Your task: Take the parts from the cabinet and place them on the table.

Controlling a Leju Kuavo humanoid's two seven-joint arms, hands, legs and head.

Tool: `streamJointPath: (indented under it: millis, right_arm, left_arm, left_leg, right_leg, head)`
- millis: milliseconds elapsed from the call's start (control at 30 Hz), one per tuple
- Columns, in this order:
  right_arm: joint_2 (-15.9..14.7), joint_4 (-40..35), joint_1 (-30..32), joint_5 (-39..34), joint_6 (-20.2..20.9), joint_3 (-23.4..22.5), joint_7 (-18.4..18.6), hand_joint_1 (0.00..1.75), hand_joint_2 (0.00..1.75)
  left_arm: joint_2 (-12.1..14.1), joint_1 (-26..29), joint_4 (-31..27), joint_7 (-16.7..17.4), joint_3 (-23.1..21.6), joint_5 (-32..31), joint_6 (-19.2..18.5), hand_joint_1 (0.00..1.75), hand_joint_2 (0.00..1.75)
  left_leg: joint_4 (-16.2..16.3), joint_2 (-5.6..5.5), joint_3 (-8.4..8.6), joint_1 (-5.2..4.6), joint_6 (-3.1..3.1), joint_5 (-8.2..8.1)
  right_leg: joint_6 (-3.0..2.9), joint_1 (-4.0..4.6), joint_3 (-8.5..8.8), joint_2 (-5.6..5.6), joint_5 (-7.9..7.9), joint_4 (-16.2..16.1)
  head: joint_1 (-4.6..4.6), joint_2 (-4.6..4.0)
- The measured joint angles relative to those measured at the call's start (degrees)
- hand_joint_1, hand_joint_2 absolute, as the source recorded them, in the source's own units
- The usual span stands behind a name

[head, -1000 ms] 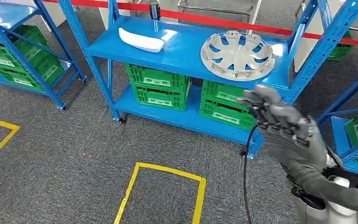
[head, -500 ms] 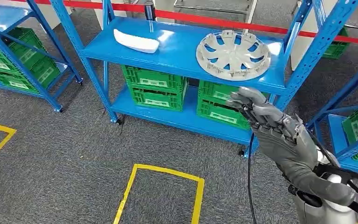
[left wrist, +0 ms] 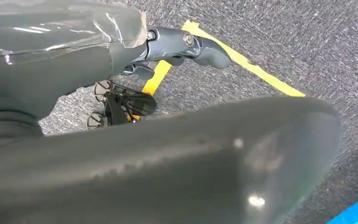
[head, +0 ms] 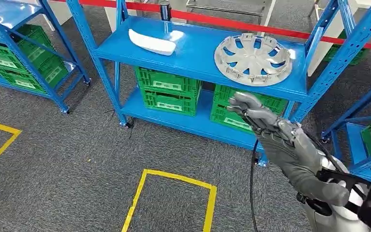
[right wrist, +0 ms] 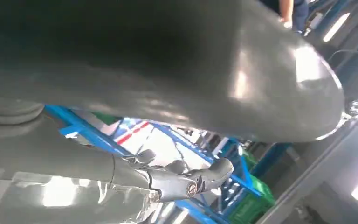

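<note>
Right hand [head: 265, 126]: fingers [head: 244, 103] slightly apart and gently curled, holding nothing, tips aimed at the blue shelf [head: 198, 50]. The grey ribbed cover runs back along a silver forearm raised from lower right, just below the shelf's front edge, in front of the green crates [head: 170, 88] stacked under it. Left hand [left wrist: 186, 44]: thumb sticks out over grey carpet and yellow tape [left wrist: 242, 60]; can't tell the state of its fingers. Parts: round silver hubcap [head: 253, 58], spoked with a ribbed rim, lies flat on the shelf's right end, above the right hand and apart from it. Smooth white curved trim piece [head: 152, 42] lies on the shelf's left half.
</note>
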Motion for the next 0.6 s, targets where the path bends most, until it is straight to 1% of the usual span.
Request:
streamJointPath:
  millis: [33,67,100,133,167,200,267,300,333,367,400,433,467,500,533,600]
  right_arm:
    - [-0.1,0.2,0.0,0.3,-0.9,0.7,1.0,0.00,0.00]
    - [-0.2,0.5,0.0,0.3,-1.5,1.1,1.8,0.00,0.00]
    - [-0.3,0.8,0.2,0.5,-2.0,1.5,2.7,0.00,0.00]
    - [-0.3,1.0,0.5,0.7,-2.4,1.9,3.4,0.00,0.00]
    - [-0.4,1.2,1.0,1.0,-2.6,2.3,4.1,0.00,0.00]
    - [-0.5,1.4,1.7,1.2,-2.9,2.8,4.5,0.00,0.00]
    - [-0.7,2.0,3.4,2.0,-3.0,3.9,4.6,0.00,0.00]
    - [-0.8,2.4,4.3,2.1,-3.0,4.4,4.6,0.00,0.00]
    - [-0.9,2.8,5.0,2.3,-3.0,4.9,4.6,0.00,0.00]
    - [-0.9,3.0,5.4,2.4,-3.0,5.2,4.6,0.00,0.00]
    - [-0.9,3.2,5.7,2.4,-3.0,5.6,4.6,0.00,0.00]
    - [-0.9,3.4,5.8,2.4,-3.0,5.9,4.6,0.00,0.00]
    - [-0.9,3.5,5.9,2.4,-3.0,6.2,4.6,0.00,0.00]
    - [-0.9,3.6,6.1,2.4,-3.0,6.3,4.6,0.00,0.00]
    - [-0.9,3.8,6.2,2.4,-3.0,6.4,4.7,0.00,0.00]
    - [-0.9,4.3,6.5,2.4,-3.0,6.9,4.7,0.00,0.00]
  left_arm:
    - [0.0,0.0,0.0,0.0,0.0,0.2,0.0,0.00,0.00]
    - [0.0,0.0,0.0,0.0,0.0,0.2,0.0,0.00,0.00]
    - [0.0,0.0,0.0,0.0,0.0,0.3,0.0,0.00,0.00]
    - [0.2,0.0,-0.2,0.0,0.0,0.5,0.0,0.00,0.00]
    - [0.2,0.0,-0.2,0.0,0.0,0.6,0.0,0.00,0.00]
    - [0.2,0.0,-0.2,0.0,0.0,0.7,0.0,0.00,0.00]
    - [0.3,0.0,-0.2,0.0,0.2,0.8,0.0,0.00,0.00]
    - [0.2,0.0,-0.2,0.0,0.3,0.8,0.0,0.00,0.00]
    - [0.2,0.1,-0.2,0.1,0.4,0.7,0.0,0.00,0.00]
    - [0.2,0.1,-0.2,0.1,0.4,0.8,0.0,0.00,0.00]
    - [0.2,0.0,-0.2,0.1,0.5,0.8,0.0,0.00,0.00]
    - [0.2,0.0,-0.2,0.1,0.5,0.8,0.0,0.00,0.00]
    - [0.2,0.0,-0.2,0.1,0.6,0.8,0.0,0.00,0.00]
    - [0.3,0.0,-0.2,0.1,0.7,0.7,-0.1,0.00,0.00]
    - [0.2,-0.1,-0.2,0.0,0.7,0.8,-0.2,0.00,0.00]
    - [0.2,0.0,-0.2,0.0,0.8,0.8,-0.3,0.00,0.00]
  left_leg:
    - [0.0,0.00,-0.05,0.18,-0.12,-0.03]
    - [0.0,0.00,-0.03,0.23,-0.22,-0.01]
    - [0.0,0.02,-0.03,0.34,-0.37,-0.04]
    - [0.3,0.01,-0.11,0.36,-0.63,-0.33]
    - [1.3,0.12,-0.58,0.46,-1.22,-1.13]
    - [4.0,0.15,-1.63,0.80,-1.72,-2.88]
    - [12.8,0.23,-5.97,1.52,-2.56,-6.93]
    - [17.0,0.38,-8.13,1.80,-2.85,-8.20]
    - [18.2,0.51,-8.92,2.06,-2.97,-7.90]
    - [16.4,0.54,-8.24,2.25,-3.01,-6.28]
    - [12.4,0.58,-6.38,2.32,-2.97,-3.95]
    - [7.1,0.62,-3.76,2.34,-2.82,-1.42]
    - [1.9,0.67,-1.11,2.32,-2.53,0.61]
    - [0.3,0.65,-0.31,1.87,-2.24,-0.56]
    - [0.3,0.64,-0.41,1.76,-1.86,-0.37]
    - [0.3,0.48,-0.50,1.42,-1.22,-0.50]
  right_leg:
    - [-0.44,0.10,-0.14,-0.01,0.10,0.0]
    - [-0.57,0.22,-0.18,0.00,0.14,0.0]
    - [-0.86,0.28,-0.18,0.01,0.20,0.0]
    - [-1.09,-0.50,0.06,-0.01,0.33,-0.2]
    - [-1.28,-0.57,0.29,-0.02,0.23,-0.2]
    - [-1.51,-0.60,0.44,-0.07,0.16,-0.2]
    - [-1.65,-0.59,0.38,-0.09,0.12,-0.2]
    - [-1.66,-0.59,0.35,-0.09,0.10,-0.2]
    - [-1.68,-0.61,0.36,-0.08,0.07,-0.2]
    - [-1.57,-0.64,0.43,-0.04,-0.01,-0.2]
    - [-1.51,-0.67,0.55,0.02,-0.04,-0.2]
    - [-1.46,-0.73,0.71,0.09,-0.08,-0.2]
    - [-1.28,-0.75,0.85,0.13,-0.18,-0.2]
    - [-0.98,-0.39,0.70,0.13,-0.24,-0.3]
    - [-0.66,-0.41,0.55,0.13,-0.26,-0.3]
    - [0.07,-0.64,0.72,0.07,-0.12,-0.7]
  head:
    - [0.00,0.00]
    - [-0.02,0.00]
    - [0.00,0.00]
    - [0.04,0.00]
    - [-0.02,0.00]
    - [-0.59,0.00]
    - [-0.57,0.00]
    - [-0.55,0.00]
    - [-0.55,0.00]
    - [-0.57,0.00]
    - [-0.55,0.00]
    - [-0.57,0.00]
    - [-0.57,0.00]
    - [-0.55,0.00]
    - [-0.46,0.00]
    - [-0.50,0.00]
